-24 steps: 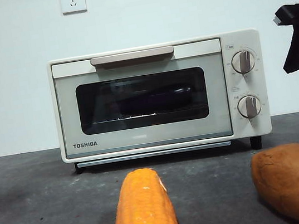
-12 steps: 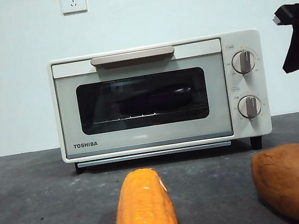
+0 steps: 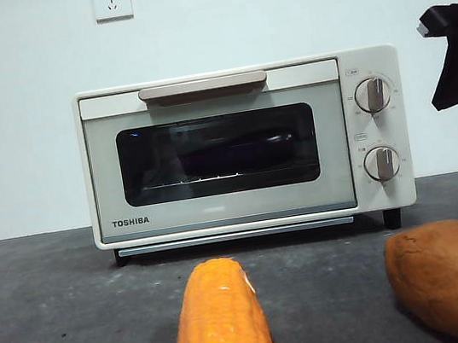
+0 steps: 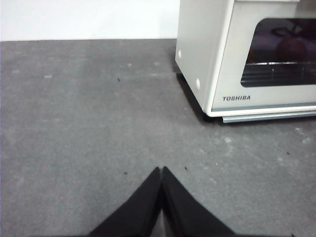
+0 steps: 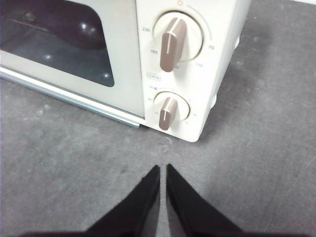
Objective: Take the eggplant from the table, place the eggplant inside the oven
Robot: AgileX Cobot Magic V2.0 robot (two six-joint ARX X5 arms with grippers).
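"TOSHIBA" is printed in dark letters on the oven (image 3: 243, 148) door, low at its left corner, and both the front and left wrist views show it. The upper knob (image 5: 172, 37) has numbers around it: 230, 190, 110 and 70 read okay. The marks around the lower knob (image 5: 168, 109) are too small to read.

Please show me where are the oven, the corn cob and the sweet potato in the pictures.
oven (image 3: 226, 211): front view, cream door panel beneath the glass.
corn cob (image 3: 222, 323): front view, middle of its kernels.
sweet potato (image 3: 456, 275): front view, middle of its brown skin.
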